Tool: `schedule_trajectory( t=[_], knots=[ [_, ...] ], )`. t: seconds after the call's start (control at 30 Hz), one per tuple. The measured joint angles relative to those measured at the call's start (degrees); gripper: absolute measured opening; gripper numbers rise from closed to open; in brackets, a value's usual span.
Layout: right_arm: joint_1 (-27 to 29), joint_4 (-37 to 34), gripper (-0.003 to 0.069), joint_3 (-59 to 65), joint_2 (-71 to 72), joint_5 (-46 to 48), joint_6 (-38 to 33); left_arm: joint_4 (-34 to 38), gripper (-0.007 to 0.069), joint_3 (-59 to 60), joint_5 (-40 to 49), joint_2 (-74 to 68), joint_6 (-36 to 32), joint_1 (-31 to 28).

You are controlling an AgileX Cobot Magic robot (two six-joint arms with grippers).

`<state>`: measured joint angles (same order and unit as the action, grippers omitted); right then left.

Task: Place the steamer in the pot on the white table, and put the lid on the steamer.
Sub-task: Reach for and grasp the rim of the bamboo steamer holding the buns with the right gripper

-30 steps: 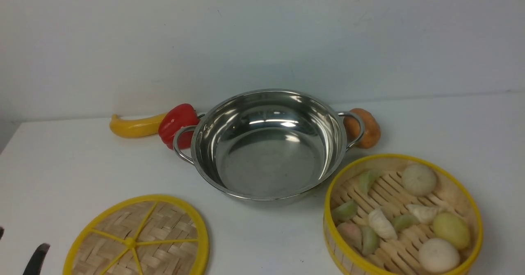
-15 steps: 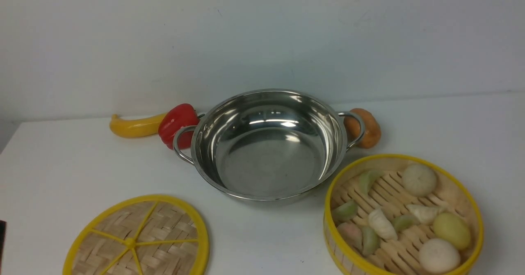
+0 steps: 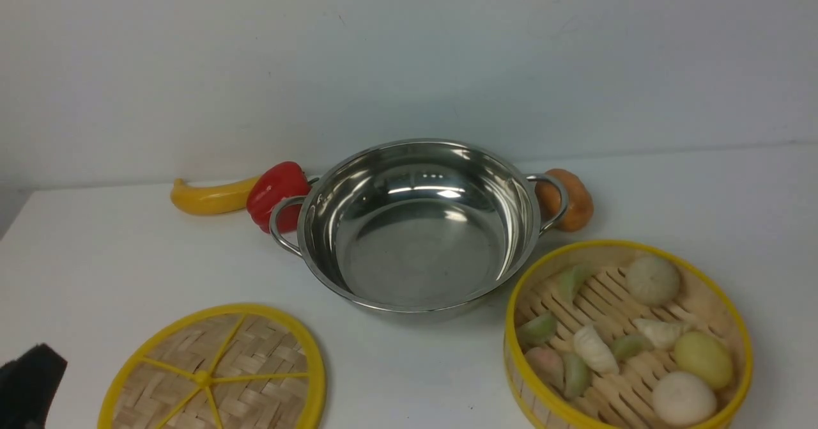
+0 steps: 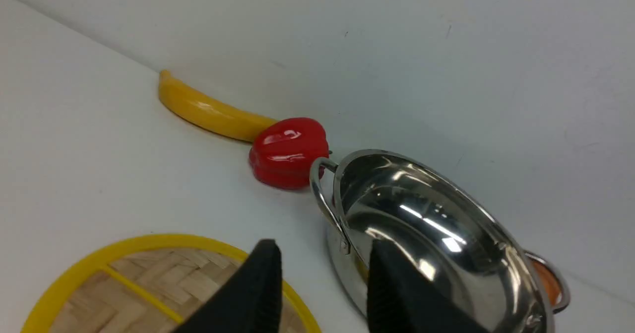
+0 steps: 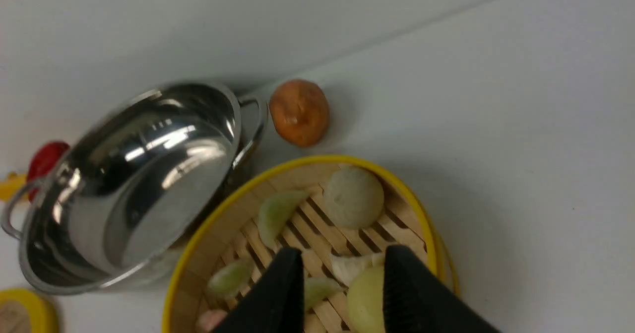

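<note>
The steel pot [image 3: 415, 224] stands empty at the middle back of the white table [image 3: 115, 256]. The steamer [image 3: 623, 245], holding toy buns and dumplings, sits on the table at the front right, beside the pot. The lid [image 3: 217, 371] lies flat at the front left. My left gripper [image 4: 322, 253] is open and empty, at the front left of the table; one of its black fingers [image 3: 32, 374] shows at the front view's lower left corner. My right gripper [image 5: 343, 258] is open and empty, short of the steamer [image 5: 317, 160]; it is outside the front view.
A yellow banana [image 3: 208, 197] and a red pepper [image 3: 276, 192] lie against the pot's left handle by the back wall. An orange round toy [image 3: 578, 199] sits behind the right handle. The wall runs close behind the pot.
The left gripper's black part at the front view's lower left corner dropped almost out of frame, then came back in larger. The pot, steamer and lid have not moved.
</note>
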<state>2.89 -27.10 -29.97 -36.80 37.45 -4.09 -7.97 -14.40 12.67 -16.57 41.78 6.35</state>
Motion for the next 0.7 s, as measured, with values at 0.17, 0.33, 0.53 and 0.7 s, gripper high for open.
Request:
schedule_trajectory(
  t=[0.17, 0.33, 0.53, 0.7],
  knots=[
    [0.0, 2.7, 0.0243, -7.0, -14.7, 5.7, -2.0, 0.1, 0.0241, -12.8, 13.0, -15.1, -9.5, 0.0],
    [0.0, 6.8, 0.0243, -10.4, -28.5, 6.8, -2.3, 1.2, 0.0241, -22.7, 31.2, -30.5, -19.7, 0.0],
    [0.0, 6.9, 0.0243, -16.6, -42.2, 7.0, -5.3, 2.1, 0.0241, -29.4, 39.8, -46.0, -30.0, 0.0],
    [0.0, 6.1, 0.0244, -21.8, -48.6, 9.4, -7.8, 2.1, 0.0241, -30.8, 40.1, -51.8, -30.8, 0.0]
  ],
)
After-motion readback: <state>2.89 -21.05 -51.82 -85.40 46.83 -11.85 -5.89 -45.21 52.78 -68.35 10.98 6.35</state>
